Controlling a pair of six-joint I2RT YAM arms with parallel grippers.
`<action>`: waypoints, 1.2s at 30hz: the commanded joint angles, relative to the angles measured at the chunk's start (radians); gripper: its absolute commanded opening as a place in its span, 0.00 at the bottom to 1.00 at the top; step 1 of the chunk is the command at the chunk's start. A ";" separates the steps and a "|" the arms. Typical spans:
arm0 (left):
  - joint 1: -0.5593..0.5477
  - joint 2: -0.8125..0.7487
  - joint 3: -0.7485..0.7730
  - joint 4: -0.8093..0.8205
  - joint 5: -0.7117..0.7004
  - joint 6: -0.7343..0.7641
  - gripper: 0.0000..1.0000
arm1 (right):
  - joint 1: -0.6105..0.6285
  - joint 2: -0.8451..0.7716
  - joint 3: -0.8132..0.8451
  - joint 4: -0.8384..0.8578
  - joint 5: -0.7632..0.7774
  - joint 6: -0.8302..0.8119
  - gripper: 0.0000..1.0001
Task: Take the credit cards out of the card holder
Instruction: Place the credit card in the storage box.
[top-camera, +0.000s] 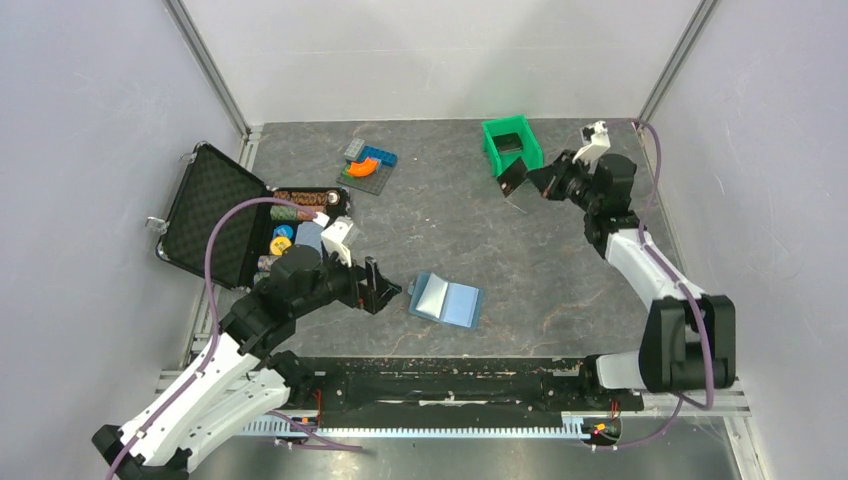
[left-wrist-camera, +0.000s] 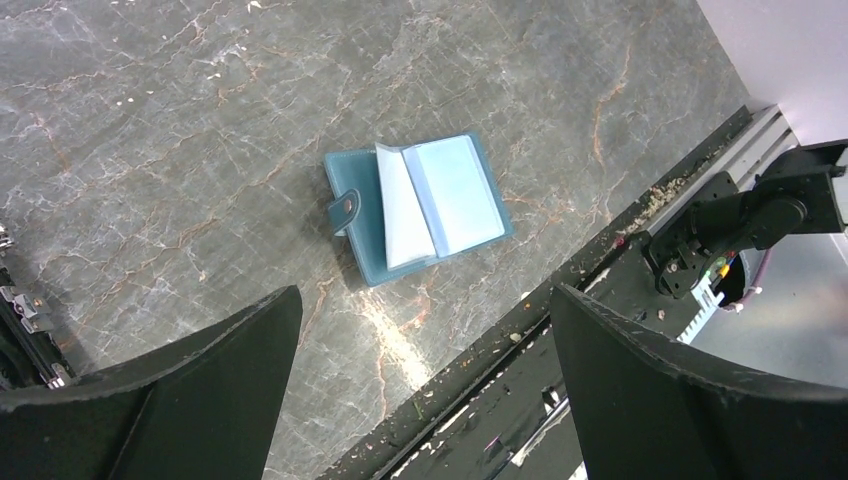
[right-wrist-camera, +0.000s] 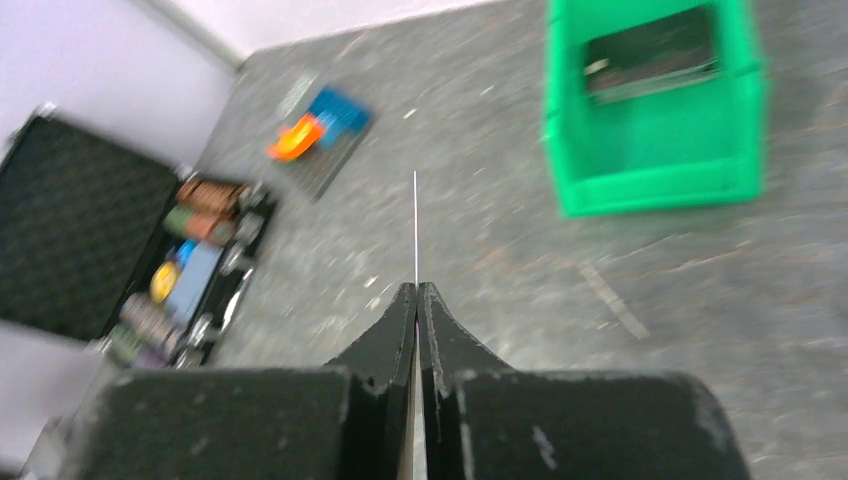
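The teal-blue card holder (top-camera: 447, 299) lies open near the middle of the table's front edge, its light blue inner leaves up; it also shows in the left wrist view (left-wrist-camera: 417, 207). My left gripper (top-camera: 383, 287) is open and empty, hovering just left of it. My right gripper (top-camera: 528, 180) is shut on a dark credit card (top-camera: 514, 181), held in the air beside the green bin. In the right wrist view the card (right-wrist-camera: 416, 230) shows edge-on as a thin line sticking out past the closed fingertips (right-wrist-camera: 400, 310). Another dark card (top-camera: 509, 142) lies inside the bin.
A green plastic bin (top-camera: 497, 160) stands at the back right, also in the right wrist view (right-wrist-camera: 655, 170). An open black foam-lined case (top-camera: 212, 213) with poker chips sits at the left. Toy bricks on a grey plate (top-camera: 367, 163) lie at the back. A black rail (left-wrist-camera: 520, 400) runs along the near edge.
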 joint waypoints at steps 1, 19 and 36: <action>0.005 0.000 -0.009 0.012 0.019 0.033 1.00 | -0.027 0.140 0.163 0.004 0.233 -0.049 0.00; 0.006 0.053 -0.004 -0.041 0.097 0.043 1.00 | -0.029 0.693 0.673 0.033 0.390 0.026 0.00; 0.006 0.040 -0.006 -0.039 0.083 0.043 1.00 | 0.012 0.897 0.817 0.075 0.357 0.110 0.00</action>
